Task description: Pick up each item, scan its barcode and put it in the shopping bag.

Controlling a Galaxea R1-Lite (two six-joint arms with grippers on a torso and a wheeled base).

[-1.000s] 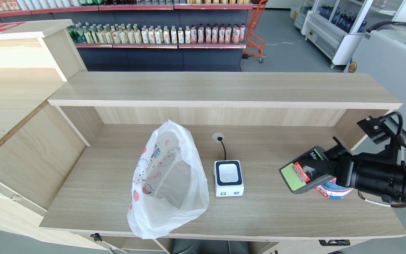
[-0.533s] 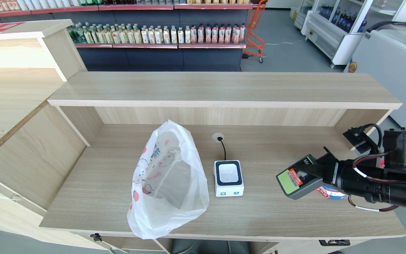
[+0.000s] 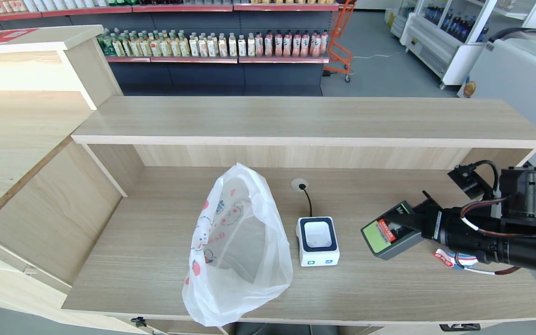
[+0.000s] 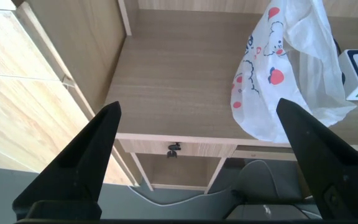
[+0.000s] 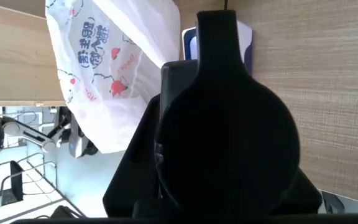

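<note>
We hold a dark grey flat box with a green and red label [image 3: 385,232] clamped in our right tool [image 3: 407,221].
The box hangs above the light wooden desk [image 3: 156,242], near the right of the white barcode scanner with a dark blue frame [image 3: 318,235]. Just left of the scanner stands a translucent white plastic shopping bag with red cartoon prints [image 3: 237,246]. A red, white and blue packet [image 3: 452,259] lies farther right of the scanner. Our left tool [image 4: 199,106] is spread wide and empty, left of the scanner beyond the bag.
</note>
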